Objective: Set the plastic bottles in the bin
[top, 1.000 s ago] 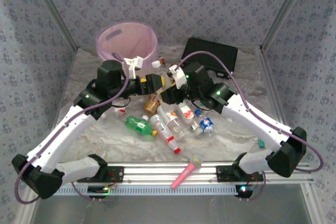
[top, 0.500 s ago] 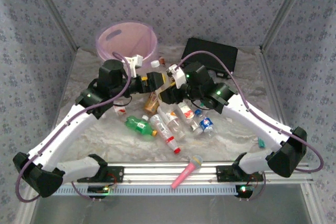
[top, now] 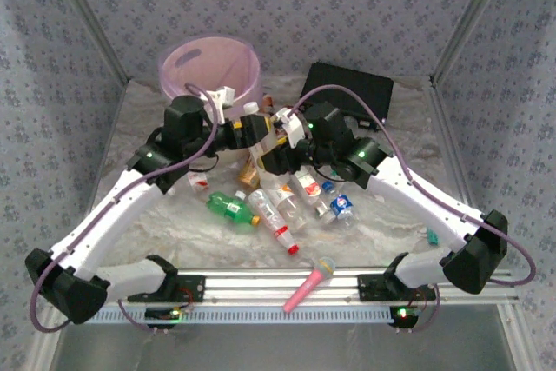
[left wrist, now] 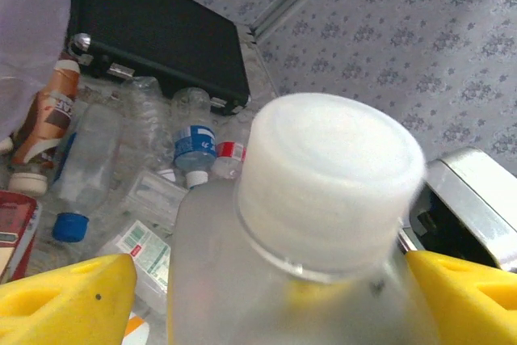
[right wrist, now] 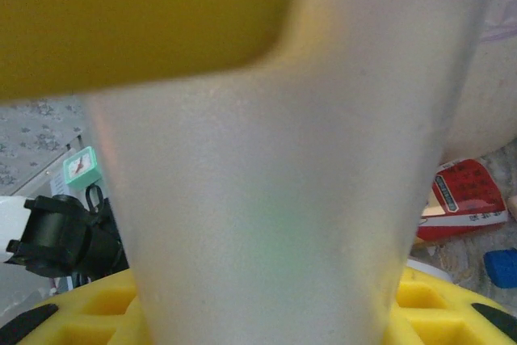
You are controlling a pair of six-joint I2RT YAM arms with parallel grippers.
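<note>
Table (top: 174, 215): marble, bin (top: 208, 76) at back.
White bottle (left wrist: 323, 199): held up, near bin.
Right gripper (right wrist: 242, 167): clenched on its body.
Left gripper (left wrist: 271, 296): spread around its neck.
Advice: close left firmly before right releases.

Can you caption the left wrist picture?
A white-capped bottle sits between the left gripper's yellow fingers, more bottles and a black case behind.
</note>
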